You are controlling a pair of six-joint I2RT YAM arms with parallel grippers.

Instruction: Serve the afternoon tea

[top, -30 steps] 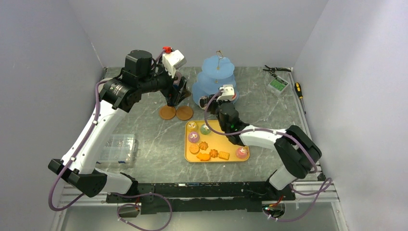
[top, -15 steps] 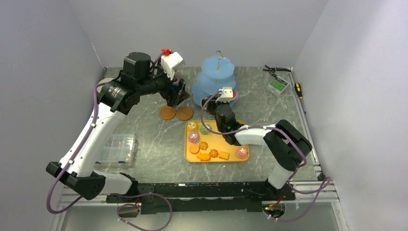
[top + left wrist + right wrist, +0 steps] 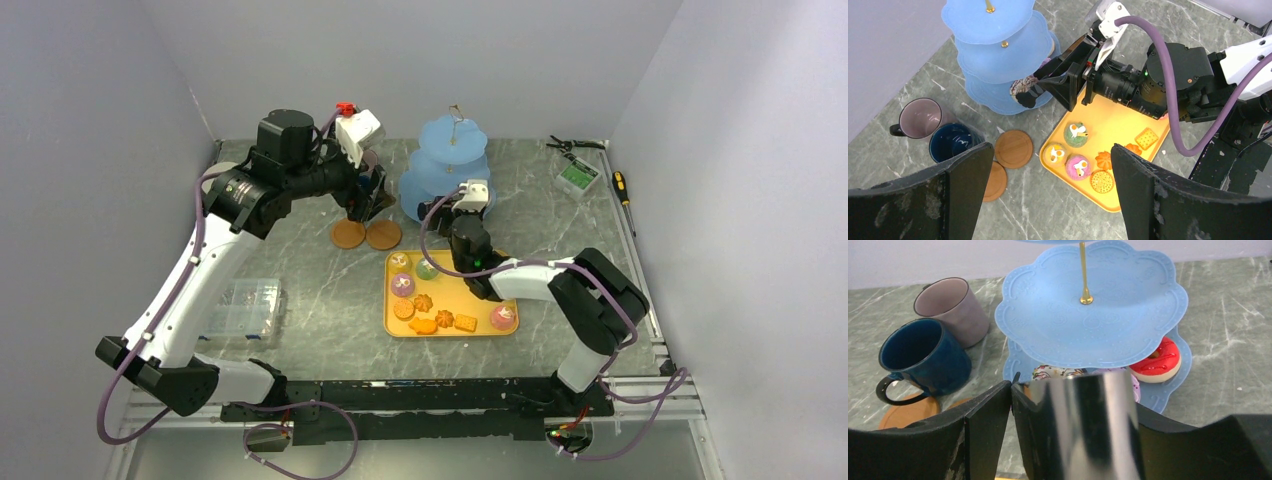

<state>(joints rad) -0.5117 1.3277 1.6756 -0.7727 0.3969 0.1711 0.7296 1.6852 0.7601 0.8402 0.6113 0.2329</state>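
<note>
The light-blue three-tier stand (image 3: 455,140) stands at the back. My right gripper (image 3: 462,205) is opening on the black tongs (image 3: 1068,80). The tong tips sit at a sprinkled doughnut (image 3: 1024,89) on the stand's bottom tier, next to a red doughnut (image 3: 1155,360). My left gripper (image 3: 365,200) is open and empty, high above the two brown coasters (image 3: 348,234). The dark-blue mug (image 3: 950,142) and the mauve mug (image 3: 920,117) stand left of the stand. Four cupcakes (image 3: 1075,134) and orange biscuits (image 3: 1102,181) lie on the yellow tray (image 3: 480,285).
A clear plastic box (image 3: 243,305) lies at the left. Pliers (image 3: 570,145), a green item (image 3: 578,177) and a screwdriver (image 3: 622,185) lie at the back right. A pink cupcake (image 3: 503,317) is at the tray's near right corner.
My right arm's elbow has swung in towards the tray while its wrist stayed at the stand's bottom tier. My left arm has barely moved.
</note>
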